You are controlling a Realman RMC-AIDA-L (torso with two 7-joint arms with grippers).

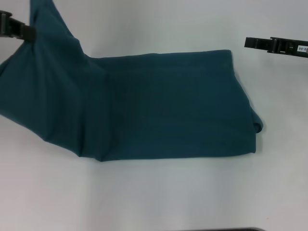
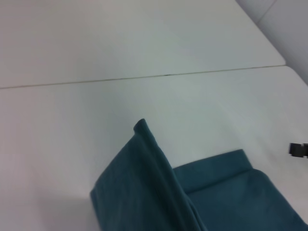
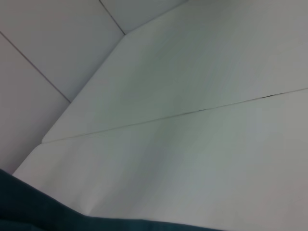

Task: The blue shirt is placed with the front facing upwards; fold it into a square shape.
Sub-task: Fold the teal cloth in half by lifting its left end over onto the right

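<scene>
The blue shirt (image 1: 168,108) lies folded on the white table (image 1: 159,192) with its plain teal side up; no lettering shows. Its left end is lifted off the table and rises toward the upper left. My left gripper (image 1: 29,32) is at the far left, shut on that raised cloth. The left wrist view shows the lifted fold of the shirt (image 2: 144,187) standing up over the flat part. My right gripper (image 1: 247,42) hovers beyond the shirt's far right corner, apart from the cloth. A strip of the shirt (image 3: 29,211) shows in the right wrist view.
The table's white top runs in front of and behind the shirt. A thin seam (image 2: 144,77) crosses the table behind the shirt. The table's far edge (image 3: 82,91) borders a tiled floor. A dark edge (image 1: 231,229) shows at the bottom of the head view.
</scene>
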